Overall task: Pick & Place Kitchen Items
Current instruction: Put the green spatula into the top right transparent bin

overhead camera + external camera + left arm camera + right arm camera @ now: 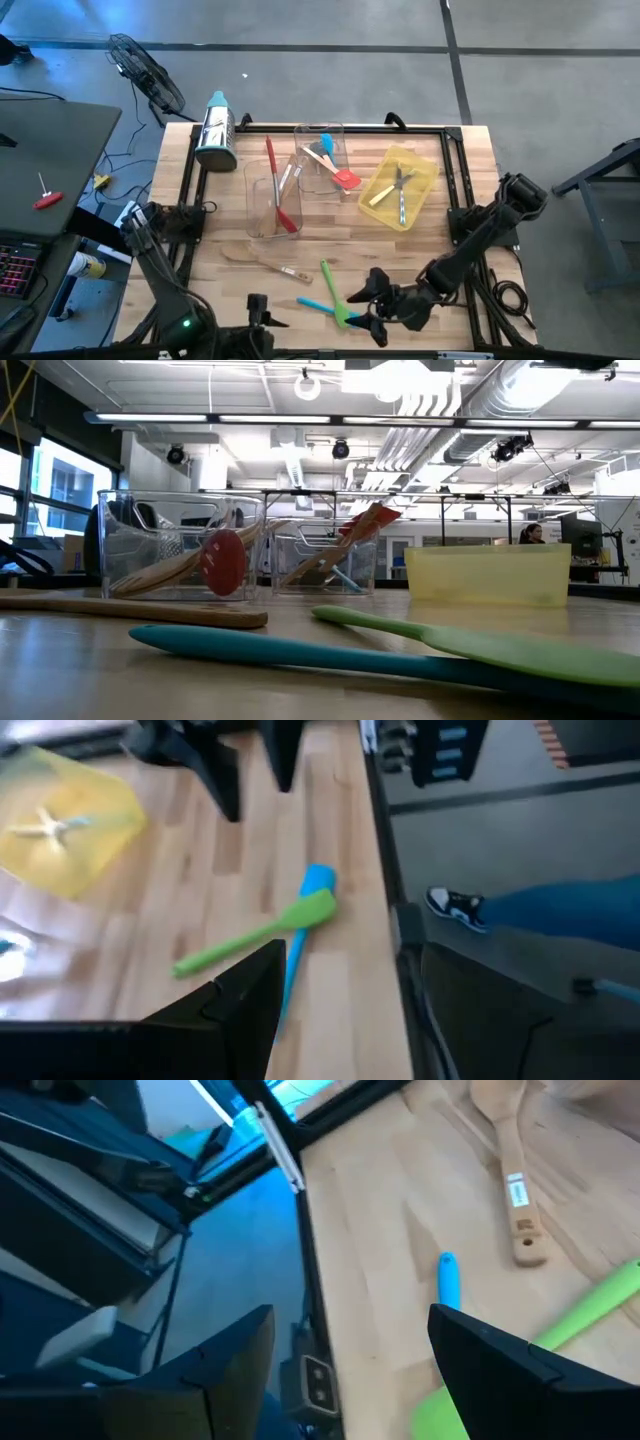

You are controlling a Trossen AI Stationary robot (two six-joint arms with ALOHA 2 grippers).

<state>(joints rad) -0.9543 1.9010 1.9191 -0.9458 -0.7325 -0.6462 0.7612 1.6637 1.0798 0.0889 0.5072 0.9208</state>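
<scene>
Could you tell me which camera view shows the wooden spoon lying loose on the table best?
The high view: the whole wooden spoon shows from above. The low view sees it edge-on; the right wrist view shows most of it, cut off; the left wrist view misses it.

Green spatula [329, 287]; teal spatula [318, 304]; yellow tray [427, 178]; red spatula [276, 186].

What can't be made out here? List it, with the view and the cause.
- Low view: neither gripper shows; the arms are out of frame.
- Low view: what lies in the yellow tray is hidden by its cloudy wall.
- Right wrist view: most of the teal spatula is hidden behind that gripper's own finger.
- High view: the cutlery in the yellow tray is too small to tell apart.
</scene>
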